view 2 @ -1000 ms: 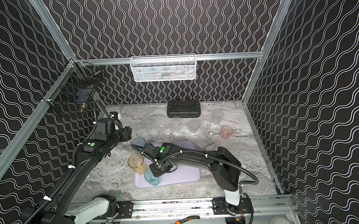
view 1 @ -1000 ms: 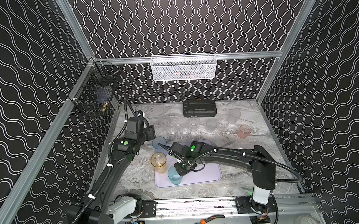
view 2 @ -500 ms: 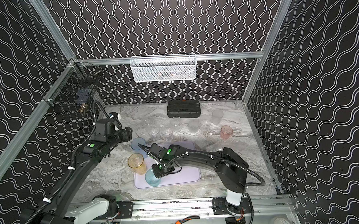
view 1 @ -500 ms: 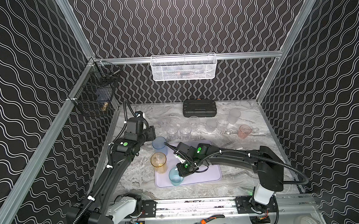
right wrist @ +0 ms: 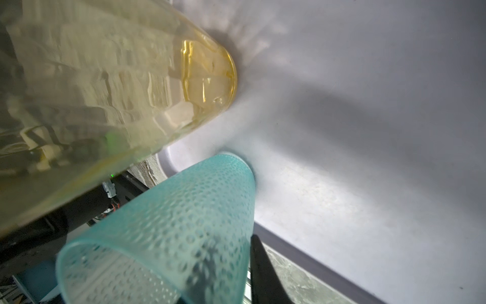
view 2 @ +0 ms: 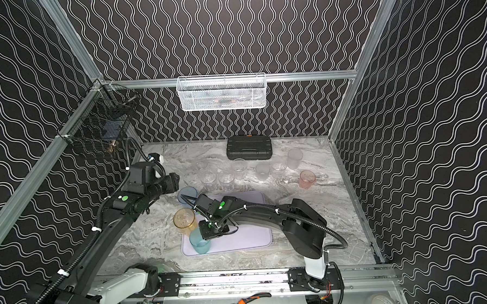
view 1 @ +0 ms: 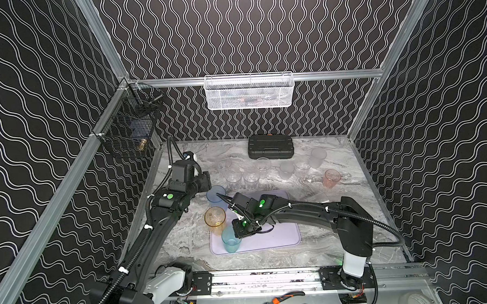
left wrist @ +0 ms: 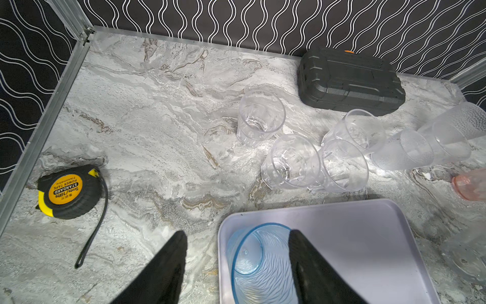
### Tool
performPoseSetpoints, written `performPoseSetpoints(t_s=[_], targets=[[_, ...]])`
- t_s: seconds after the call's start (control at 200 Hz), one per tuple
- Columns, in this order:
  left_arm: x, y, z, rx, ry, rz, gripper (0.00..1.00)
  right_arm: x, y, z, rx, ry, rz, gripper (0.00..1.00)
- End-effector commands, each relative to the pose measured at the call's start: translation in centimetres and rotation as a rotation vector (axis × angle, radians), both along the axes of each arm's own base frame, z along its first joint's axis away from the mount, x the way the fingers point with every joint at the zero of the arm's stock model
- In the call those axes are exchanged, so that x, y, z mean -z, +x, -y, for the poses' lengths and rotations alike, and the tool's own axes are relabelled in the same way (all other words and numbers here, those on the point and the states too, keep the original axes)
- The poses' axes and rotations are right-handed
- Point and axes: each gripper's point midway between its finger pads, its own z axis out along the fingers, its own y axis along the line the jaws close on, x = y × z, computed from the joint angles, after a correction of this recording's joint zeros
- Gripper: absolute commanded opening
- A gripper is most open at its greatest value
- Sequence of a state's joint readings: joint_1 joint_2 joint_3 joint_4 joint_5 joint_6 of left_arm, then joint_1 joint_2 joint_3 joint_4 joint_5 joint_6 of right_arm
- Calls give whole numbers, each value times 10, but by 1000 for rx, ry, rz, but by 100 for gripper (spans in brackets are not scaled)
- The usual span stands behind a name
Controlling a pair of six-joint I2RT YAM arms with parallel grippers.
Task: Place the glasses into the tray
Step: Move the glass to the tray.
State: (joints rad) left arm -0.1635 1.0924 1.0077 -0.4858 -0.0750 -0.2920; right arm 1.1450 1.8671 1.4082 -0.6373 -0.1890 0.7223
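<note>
The lilac tray (view 1: 271, 236) (left wrist: 368, 237) lies at the table's front middle. A teal glass (view 1: 231, 240) (right wrist: 168, 218) stands in its near left corner. My right gripper (view 1: 237, 234) (right wrist: 234, 244) is shut on that glass's wall, one finger inside and one outside. An amber glass (view 1: 215, 219) (right wrist: 105, 79) stands beside it on the tray's left edge. A blue glass (view 1: 216, 194) (left wrist: 263, 263) stands in the far left corner below the open fingers of my left gripper (view 1: 211, 188) (left wrist: 236, 237). Several clear glasses (view 1: 242, 179), two frosted ones (view 1: 317, 156) and a pink one (view 1: 331, 178) stand behind the tray.
A black ribbed case (view 1: 270, 150) lies at the back wall under a white mesh basket (view 1: 249, 91). A black wire basket (view 1: 131, 129) hangs on the left rail. A tape measure (left wrist: 68, 192) lies at the far left. Pliers (view 1: 284, 303) rest on the front rail.
My right gripper's jaws have narrowed onto the teal glass's wall, and its arm has shifted slightly. The left arm and the blue glass have stayed still.
</note>
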Motion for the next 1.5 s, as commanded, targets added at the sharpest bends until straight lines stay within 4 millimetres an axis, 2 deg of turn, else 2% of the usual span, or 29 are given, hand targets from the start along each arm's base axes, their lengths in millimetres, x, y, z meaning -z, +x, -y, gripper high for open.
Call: performPoseSetpoints(t_s=[0.0,0.541,0.876,1.186,1.496], targets=[[-10,6,0,-8,-9,39,66,-5,3,-12,67,43,-5,24],[-12,8,1,-9,-15,51,66,-3,12,-42,151,75,27,26],[-12,10,2,-5,-17,52,66,-5,7,-45,124,77,12,35],[-10,11,3,-6,-28,49,66,-27,-4,-48,79,134,-24,37],[-12,12,2,-8,-25,50,66,-16,-7,-55,70,147,-52,37]])
